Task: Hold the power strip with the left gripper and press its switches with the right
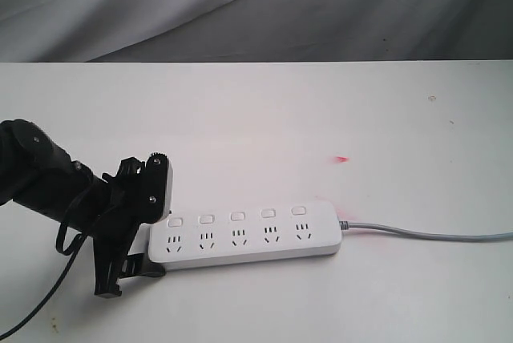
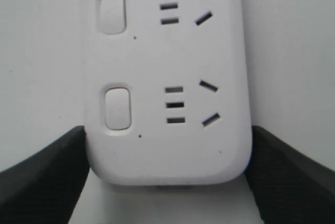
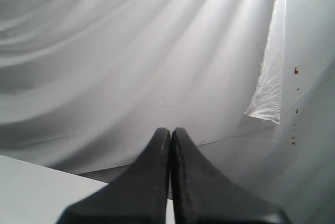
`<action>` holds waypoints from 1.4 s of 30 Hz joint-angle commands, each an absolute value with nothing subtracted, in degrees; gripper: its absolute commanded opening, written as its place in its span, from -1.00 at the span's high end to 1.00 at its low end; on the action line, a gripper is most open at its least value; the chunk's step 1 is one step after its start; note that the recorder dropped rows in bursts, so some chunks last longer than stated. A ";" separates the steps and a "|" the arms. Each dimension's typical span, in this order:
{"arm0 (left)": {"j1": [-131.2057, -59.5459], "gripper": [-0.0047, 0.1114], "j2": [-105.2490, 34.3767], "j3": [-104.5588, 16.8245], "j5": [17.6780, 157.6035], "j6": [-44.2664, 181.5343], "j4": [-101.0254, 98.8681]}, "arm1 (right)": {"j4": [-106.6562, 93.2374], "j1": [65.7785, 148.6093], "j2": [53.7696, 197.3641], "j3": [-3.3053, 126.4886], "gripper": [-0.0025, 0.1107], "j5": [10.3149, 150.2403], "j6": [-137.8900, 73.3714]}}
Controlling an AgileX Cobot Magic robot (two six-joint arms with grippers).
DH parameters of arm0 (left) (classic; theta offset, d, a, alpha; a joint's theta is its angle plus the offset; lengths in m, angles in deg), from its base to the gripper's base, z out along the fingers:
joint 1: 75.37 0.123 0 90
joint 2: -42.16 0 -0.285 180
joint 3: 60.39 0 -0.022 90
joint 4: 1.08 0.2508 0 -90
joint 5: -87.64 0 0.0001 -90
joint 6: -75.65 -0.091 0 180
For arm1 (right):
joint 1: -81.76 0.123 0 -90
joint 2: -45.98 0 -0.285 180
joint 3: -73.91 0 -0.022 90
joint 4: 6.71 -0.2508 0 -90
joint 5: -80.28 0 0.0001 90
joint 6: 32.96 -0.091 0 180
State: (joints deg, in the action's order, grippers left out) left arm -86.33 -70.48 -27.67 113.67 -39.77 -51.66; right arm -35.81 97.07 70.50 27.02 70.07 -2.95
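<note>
White plastic on a white desk (image 1: 280, 119), so the power strip (image 1: 248, 239) is a bit hard to pick out. It lies flat in the lower part of the exterior view, lengthwise across, with the grey cord (image 1: 433, 233) trailing off its right end to the edge of the picture. We count five switches (image 1: 237, 216) in a row, a socket below each one. The left tool (image 1: 152, 231) sits at the strip's left end, and from out there we honestly can't say how tight it is. The left wrist view sorts that out: both black fingers (image 2: 47, 177) lie right against the two long sides of the strip's rounded end, so we'd call it gripping the strip, with two switches and two sockets up close. The right tool (image 3: 171, 132) doesn't show in the exterior view at all. Only its own wrist camera has it, fingers pressed together with nothing between them, pointing at the grey cloth (image 3: 104, 51)
</note>
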 commanded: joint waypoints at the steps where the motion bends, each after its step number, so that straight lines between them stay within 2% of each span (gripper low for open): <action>1: -86.60 -0.02 -70.36 -27.82 111.69 -39.95 -51.50 | -36.84 97.17 70.22 26.87 0.96 71.64 -3.92; 5: -86.60 -0.02 -70.36 -27.82 111.69 -39.95 -51.50 | -37.52 96.33 70.12 26.87 0.96 72.13 -11.62; 10: -86.60 -0.02 -70.36 -27.82 111.69 -39.95 -51.50 | -34.15 89.94 70.12 26.87 0.96 71.59 -30.97; 21: -86.60 -0.02 -70.36 -27.82 111.69 -39.95 -51.50 | -12.12 80.16 70.12 25.64 0.96 61.45 -31.49; 26: -86.60 -0.02 -70.36 -27.82 111.69 -39.95 -51.50 | -12.01 77.64 69.69 17.83 0.96 64.98 -31.94; 34: -86.60 -0.02 -70.36 -27.82 111.57 -39.95 -51.50 | -12.28 77.64 64.98 4.40 0.96 79.26 -31.94; 42: -86.60 -0.02 -70.36 -27.82 111.57 -39.95 -51.50 | -14.42 77.64 59.55 -3.31 0.96 79.66 -31.84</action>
